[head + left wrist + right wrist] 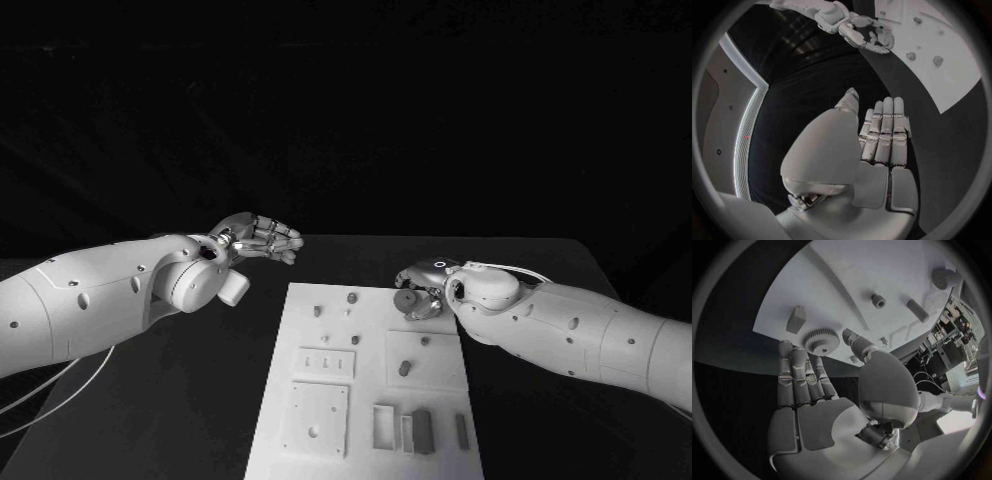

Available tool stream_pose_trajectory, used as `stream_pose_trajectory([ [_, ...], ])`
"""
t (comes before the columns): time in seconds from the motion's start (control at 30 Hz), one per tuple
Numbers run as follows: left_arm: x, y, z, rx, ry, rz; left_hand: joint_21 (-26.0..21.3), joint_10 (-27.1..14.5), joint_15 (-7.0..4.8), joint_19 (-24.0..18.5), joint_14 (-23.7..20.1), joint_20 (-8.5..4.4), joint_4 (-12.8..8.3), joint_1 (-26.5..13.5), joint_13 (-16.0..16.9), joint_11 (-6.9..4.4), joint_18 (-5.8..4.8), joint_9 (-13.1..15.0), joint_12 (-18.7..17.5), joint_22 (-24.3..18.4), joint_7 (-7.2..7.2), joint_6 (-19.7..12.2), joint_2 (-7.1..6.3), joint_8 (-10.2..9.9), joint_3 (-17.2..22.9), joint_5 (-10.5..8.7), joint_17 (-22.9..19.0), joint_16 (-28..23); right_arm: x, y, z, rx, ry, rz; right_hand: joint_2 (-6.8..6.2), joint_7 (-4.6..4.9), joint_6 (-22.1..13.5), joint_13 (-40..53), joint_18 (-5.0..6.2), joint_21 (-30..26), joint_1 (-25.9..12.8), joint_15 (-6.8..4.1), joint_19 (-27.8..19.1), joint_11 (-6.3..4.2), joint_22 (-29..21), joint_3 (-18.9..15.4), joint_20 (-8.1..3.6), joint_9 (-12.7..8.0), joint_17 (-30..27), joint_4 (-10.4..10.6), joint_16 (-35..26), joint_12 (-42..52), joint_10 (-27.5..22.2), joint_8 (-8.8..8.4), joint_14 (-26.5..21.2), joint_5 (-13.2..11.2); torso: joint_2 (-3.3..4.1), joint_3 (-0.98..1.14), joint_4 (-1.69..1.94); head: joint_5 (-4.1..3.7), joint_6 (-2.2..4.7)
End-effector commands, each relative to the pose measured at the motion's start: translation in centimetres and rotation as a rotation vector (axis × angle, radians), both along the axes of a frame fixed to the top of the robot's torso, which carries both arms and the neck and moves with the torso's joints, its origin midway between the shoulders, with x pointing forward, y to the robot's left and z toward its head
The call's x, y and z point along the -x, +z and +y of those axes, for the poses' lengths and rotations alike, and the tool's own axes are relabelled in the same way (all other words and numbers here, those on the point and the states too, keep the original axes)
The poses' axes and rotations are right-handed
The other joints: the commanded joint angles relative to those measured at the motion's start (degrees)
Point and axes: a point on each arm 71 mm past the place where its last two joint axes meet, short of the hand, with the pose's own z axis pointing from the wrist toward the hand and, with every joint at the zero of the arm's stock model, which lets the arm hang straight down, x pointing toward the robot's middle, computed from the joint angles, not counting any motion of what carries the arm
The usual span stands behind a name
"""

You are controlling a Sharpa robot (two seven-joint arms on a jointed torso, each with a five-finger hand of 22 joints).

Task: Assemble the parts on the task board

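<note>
I see the task board [364, 400] lying flat on the black tabletop [216, 400], its long axis running away from the robot, the near end at the head view's bottom edge.

Small parts sit on it: two pegs near the far end, one of them [351, 297] close to the far edge, a slanted part [405, 368] mid-board, and upright blocks [423, 428] in the near right section.

A gear [821, 340] rests on the board's far right corner. In the right wrist view its toothed rim faces up and out, disc flat on the board, and my right hand's fingertips [795, 354] sit against it.

Right hand [423, 290]: over the far right corner of the board, fingers extended side by side toward the gear, thumb alongside. I cannot tell whether it grips the gear or only touches it.

Left hand [260, 238]: raised off the tabletop, beyond the board's far left corner, well apart from it. In the left wrist view the fingers [887, 131] lie straight and together, holding nothing.
</note>
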Motion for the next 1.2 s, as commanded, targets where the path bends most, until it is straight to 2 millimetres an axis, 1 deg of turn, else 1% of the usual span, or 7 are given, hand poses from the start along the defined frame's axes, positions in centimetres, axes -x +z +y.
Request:
stream_pose_trajectory([
  [0.03, 0.0, 0.1, -0.2, 0.005, -0.015, -0.006, -0.2, -0.4, 0.02, 0.4, 0.4, -0.02, 0.1, -0.5, -0.1, 0.19, 0.78, -0.1, -0.2, 0.1, 1.94, -0.4, 0.05, -0.2, 0.4, 0.03, 0.1, -0.2, -0.1, -0.2, 0.0, 0.024, 0.008, 0.004, 0.17, -0.09, -0.1, 0.0, 2.72, -0.2, 0.2, -0.23, 0.0, 1.35, 1.2, 0.4, -0.11, 0.2, -0.2, 0.3, 0.4, 0.5, -1.3, 0.45, -0.3, -0.2, 0.03, 0.0, 0.01, 0.15, -0.11],
  [0.23, 0.0, 0.1, -0.2, 0.004, -0.015, -0.005, -0.2, -0.4, 0.02, 0.5, 0.4, -0.02, 0.1, -0.5, -0.1, 0.19, 0.78, -0.1, -0.2, 0.1, 1.95, -0.4, 0.05, -0.2, 0.4, 0.03, 0.1, -0.3, -0.1, -0.3, -0.1, 0.031, 0.009, 0.001, 0.32, 0.12, 0.3, 0.1, 2.72, 0.0, 1.6, -0.48, 0.3, 1.08, 1.2, 1.3, -0.3, 0.5, -0.3, 0.2, 0.8, 1.1, -0.5, 1.12, -0.1, -0.1, -0.02, -0.04, -0.04, 0.16, -0.23],
  [0.5, 0.1, 0.1, -0.3, 0.005, -0.016, -0.004, -0.2, -0.4, 0.01, 0.5, 0.4, -0.02, 0.1, -0.5, 0.0, 0.19, 0.78, -0.1, -0.2, 0.1, 1.96, -0.4, 0.07, -0.2, 0.5, 0.03, 0.2, -0.3, -0.2, -0.5, 0.0, 0.043, 0.012, 0.002, 0.64, 0.45, 1.4, 0.5, 2.72, 0.4, 3.3, -1.04, 0.5, 0.56, 1.3, 2.3, -0.47, 1.1, -0.6, -0.1, 1.3, 2.2, 0.9, 2.32, 0.2, -0.1, -0.02, -0.01, -0.07, 0.27, -0.29],
  [0.73, 0.0, 0.1, -0.3, 0.004, -0.018, -0.002, -0.3, -0.4, 0.01, 0.5, 0.4, -0.02, 0.1, -0.5, 0.0, 0.19, 0.78, -0.1, -0.2, 0.1, 1.97, -0.4, 0.07, -0.2, 0.5, 0.03, 0.2, -0.3, -0.2, -0.6, 0.3, 0.043, 0.02, -0.005, 1.23, 1.38, 2.9, 1.1, 2.72, 1.0, 4.5, -2.08, 0.9, -0.59, 1.3, 2.8, -0.62, 1.8, -1.0, -0.2, 1.9, 3.4, 2.5, 3.9, 0.8, -0.3, -0.03, 0.02, -0.04, 0.26, -0.37],
  [0.8, 0.0, 0.1, -0.4, 0.004, -0.018, -0.002, -0.3, -0.4, 0.01, 0.5, 0.4, -0.02, 0.1, -0.5, 0.0, 0.19, 0.78, -0.1, -0.2, 0.1, 1.97, -0.4, 0.07, -0.2, 0.5, 0.03, 0.2, -0.4, -0.2, -0.5, 0.4, 0.041, 0.021, -0.011, 1.56, 1.85, 3.7, 1.3, 2.72, 1.3, 4.8, -2.6, 1.0, -1.13, 1.3, 2.8, -0.71, 2.1, -1.2, -0.3, 2.0, 3.9, 3.1, 4.58, 1.0, -0.3, -0.03, -0.01, -0.06, 0.26, -0.41],
  [1.07, 0.0, 0.1, -0.3, 0.004, -0.017, -0.001, -0.3, -0.4, 0.01, 0.5, 0.4, -0.02, 0.1, -0.5, 0.0, 0.2, 0.78, -0.1, -0.3, 0.1, 1.97, -0.5, 0.06, -0.2, 0.5, 0.03, 0.2, -0.4, -0.2, -0.5, 0.7, 0.041, 0.024, -0.03, 2.52, 3.56, 4.9, 1.9, 2.72, 1.9, 4.8, -4.29, 1.4, -2.92, 1.2, 2.3, -1.0, 2.4, -1.9, -0.9, 2.3, 5.2, 4.9, 5.78, 2.0, -0.3, -0.05, -0.02, -0.06, 0.44, -0.71],
  [1.2, 0.0, 0.1, -0.3, 0.003, -0.016, -0.002, -0.3, -0.4, 0.01, 0.5, 0.4, -0.02, 0.1, -0.5, 0.0, 0.2, 0.78, -0.1, -0.3, 0.2, 1.97, -0.5, 0.06, -0.2, 0.5, 0.03, 0.3, -0.4, -0.2, -0.3, 1.0, 0.037, 0.029, -0.048, 3.19, 4.38, 6.3, 2.2, 2.72, 2.2, 4.9, -4.88, 1.5, -3.53, 1.2, 2.0, -1.16, 2.6, -2.1, -1.5, 2.5, 5.8, 5.9, 6.6, 2.4, -0.3, -0.04, -0.03, -0.03, 0.45, -0.72],
])
